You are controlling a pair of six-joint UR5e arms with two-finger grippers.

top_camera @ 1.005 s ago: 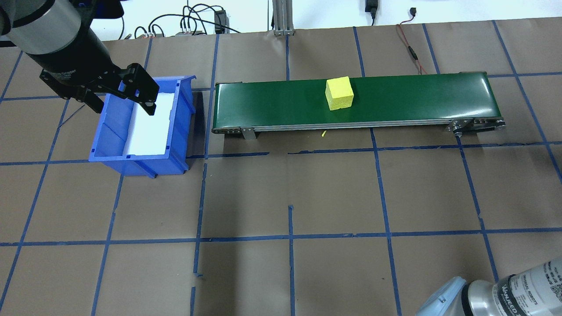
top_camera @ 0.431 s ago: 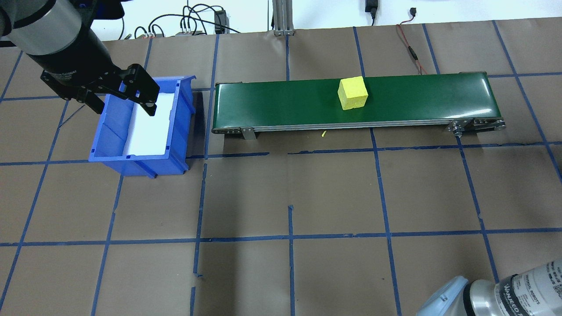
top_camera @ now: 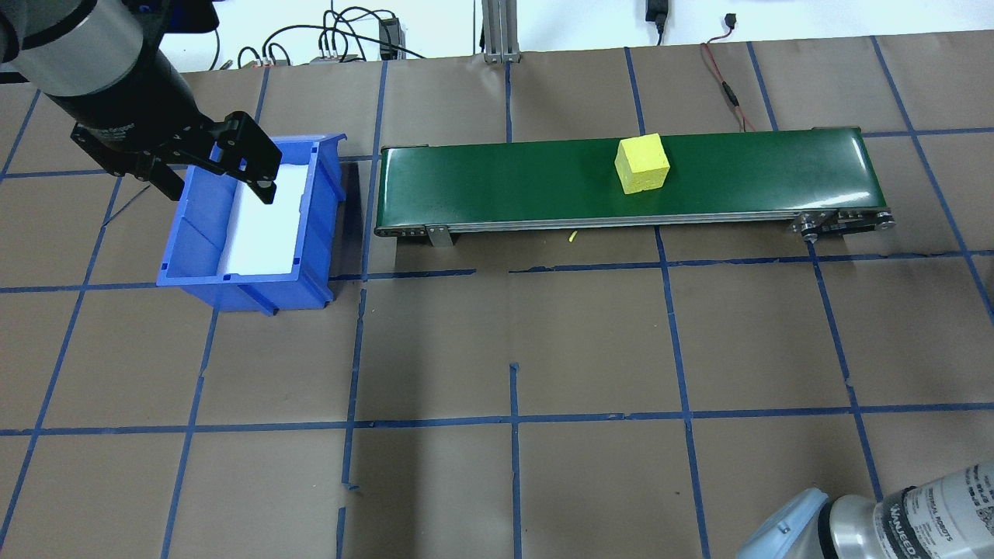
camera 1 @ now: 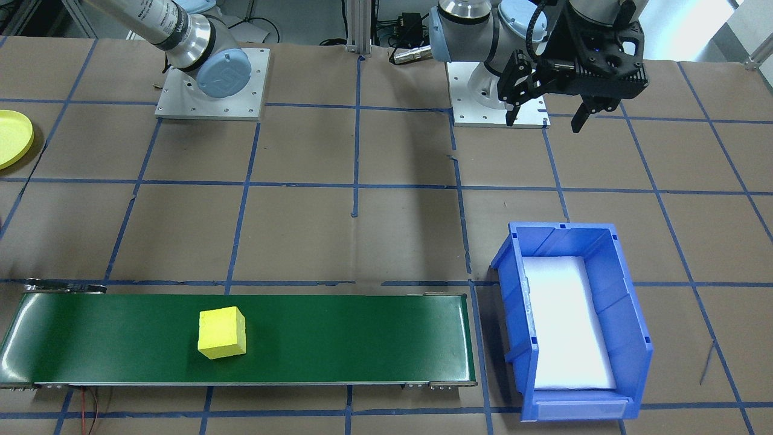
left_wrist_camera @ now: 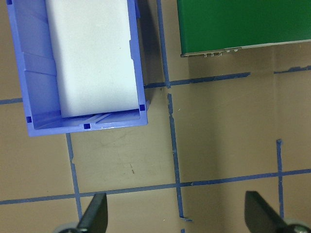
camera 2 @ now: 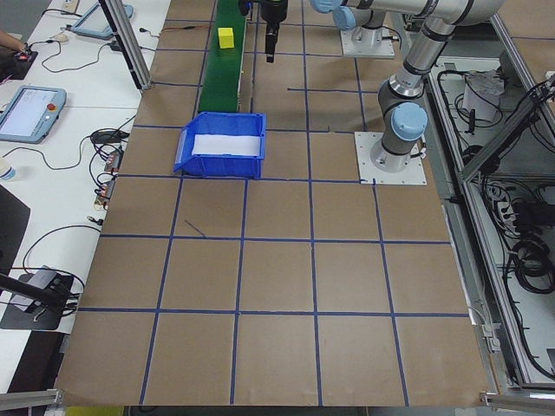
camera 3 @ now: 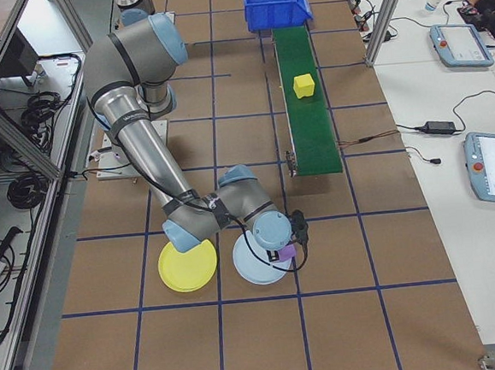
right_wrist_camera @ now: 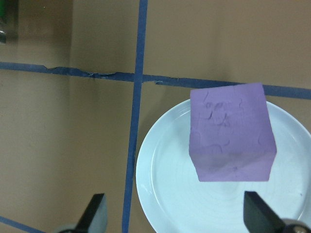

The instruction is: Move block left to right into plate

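Note:
A yellow block (top_camera: 641, 163) rides on the green conveyor belt (top_camera: 505, 182), right of its middle in the overhead view. The yellow plate (camera 3: 188, 265) lies on the table at the robot's right, beside a pale blue plate (right_wrist_camera: 160, 194) that holds a purple block (right_wrist_camera: 231, 131). My right gripper (right_wrist_camera: 177, 216) hangs open just above that purple block, touching nothing. At the far left, my left gripper (top_camera: 217, 185) stands open and empty over the table beside the blue bin (top_camera: 311, 233). The yellow plate (camera 1: 12, 138) holds nothing.
The blue bin has a white foam pad (camera 1: 567, 320) inside and sits just off the belt's left end. Cables (top_camera: 342, 39) run along the table's far edge. The right arm's elbow (top_camera: 893, 520) reaches over the near right corner.
The yellow block has travelled to the right along the belt. Neither the left gripper nor the right arm's elbow has moved.

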